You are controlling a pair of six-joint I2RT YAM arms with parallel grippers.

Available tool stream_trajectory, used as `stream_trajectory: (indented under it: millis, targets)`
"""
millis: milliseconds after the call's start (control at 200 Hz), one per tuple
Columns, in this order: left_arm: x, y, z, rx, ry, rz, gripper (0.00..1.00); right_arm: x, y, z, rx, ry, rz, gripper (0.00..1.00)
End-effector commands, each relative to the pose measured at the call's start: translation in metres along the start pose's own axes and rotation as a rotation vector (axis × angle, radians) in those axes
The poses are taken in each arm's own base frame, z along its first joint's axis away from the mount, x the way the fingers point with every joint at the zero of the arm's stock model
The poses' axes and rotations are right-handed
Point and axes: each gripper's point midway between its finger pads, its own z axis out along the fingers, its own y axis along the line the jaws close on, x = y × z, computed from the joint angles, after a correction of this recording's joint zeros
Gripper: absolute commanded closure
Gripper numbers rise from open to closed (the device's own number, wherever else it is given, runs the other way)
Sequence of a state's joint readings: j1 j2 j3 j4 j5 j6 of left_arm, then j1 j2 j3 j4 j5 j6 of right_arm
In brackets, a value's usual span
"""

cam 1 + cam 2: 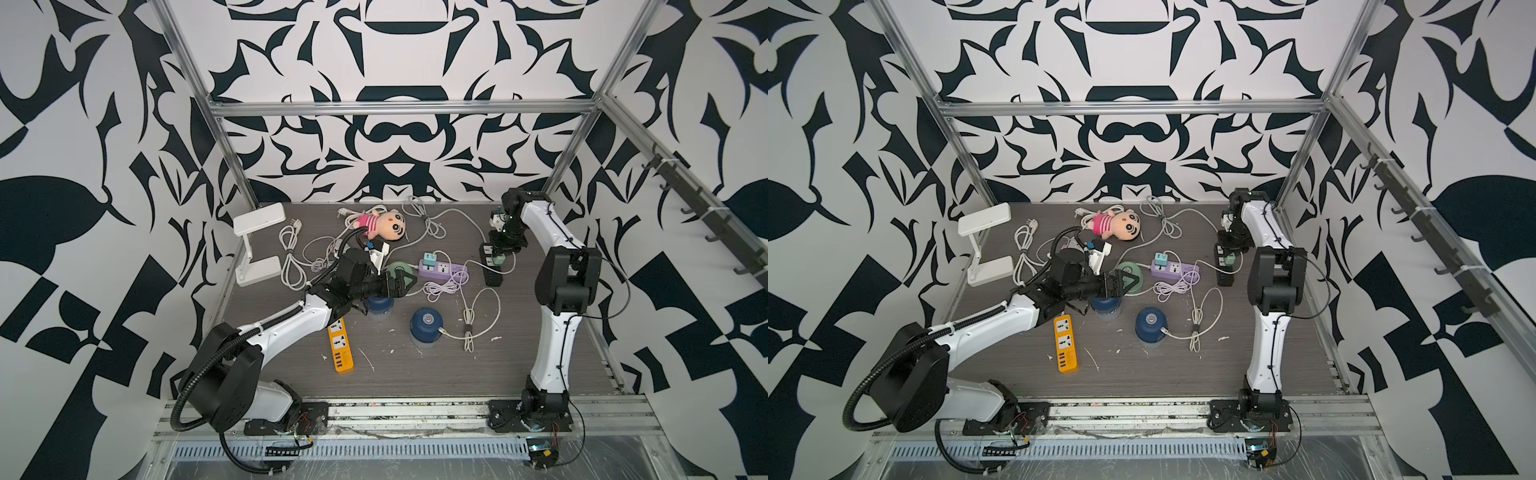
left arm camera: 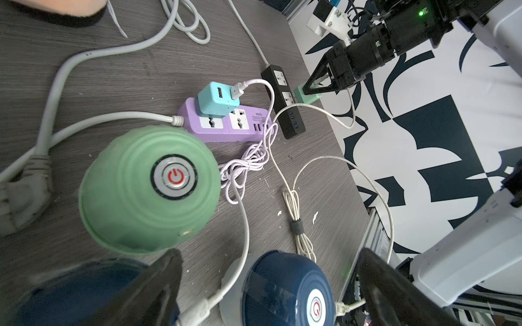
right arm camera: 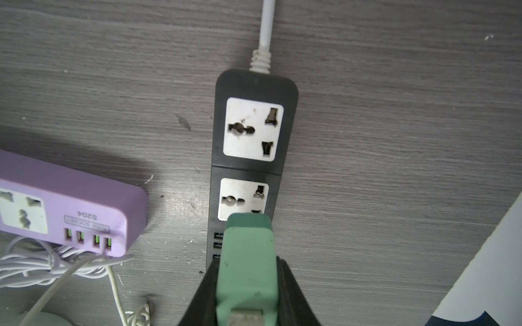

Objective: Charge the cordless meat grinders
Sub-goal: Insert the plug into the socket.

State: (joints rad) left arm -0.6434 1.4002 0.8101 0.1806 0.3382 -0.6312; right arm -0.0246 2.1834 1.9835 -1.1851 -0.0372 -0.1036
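The right tool (image 2: 313, 87) is gripping a small mint-green plastic plug adapter (image 3: 245, 254) between its black fingers. It is holding the adapter just over the second socket of the slim black power strip (image 3: 251, 84), which is lying toward the right rear of the grey wood-grain worktop (image 1: 415, 374). Whether the prongs are touching the socket cannot be told.

The left tool (image 1: 403, 282) is hanging above the grinders with its jaws spread wide, gripping nothing. In both top views its fingers are overlapping the mint-green dome-topped grinder (image 2: 135, 203). This grinder is standing upright mid-worktop, just beside the lilac power strip (image 1: 442, 270). A teal cube adapter (image 2: 217, 98) is sitting in that strip, with a lilac cable (image 2: 245, 166) leading out of it.

One dark blue dome-topped grinder (image 1: 426, 324) is standing nearer the robot, with the plug of an off-white bundled cable (image 2: 296, 225) sitting at its side. The other dark blue grinder (image 1: 379, 305) is standing partly hidden under the left arm, near the orange power strip (image 1: 340, 345).
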Motion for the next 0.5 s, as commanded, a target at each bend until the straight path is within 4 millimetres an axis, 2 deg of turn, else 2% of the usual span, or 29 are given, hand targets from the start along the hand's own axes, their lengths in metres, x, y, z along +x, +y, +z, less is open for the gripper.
stream_trajectory:
  millis: [0, 495]
  targets:
    - [0.004, 0.004, 0.001, 0.005, 0.011, 0.005, 0.01, -0.01, -0.001, -0.011, -0.007, -0.041, -0.004, 1.0]
    - [0.008, 0.005, -0.001, 0.0, 0.017, 0.005, 0.01, -0.022, -0.007, -0.003, 0.002, -0.053, 0.039, 1.0]
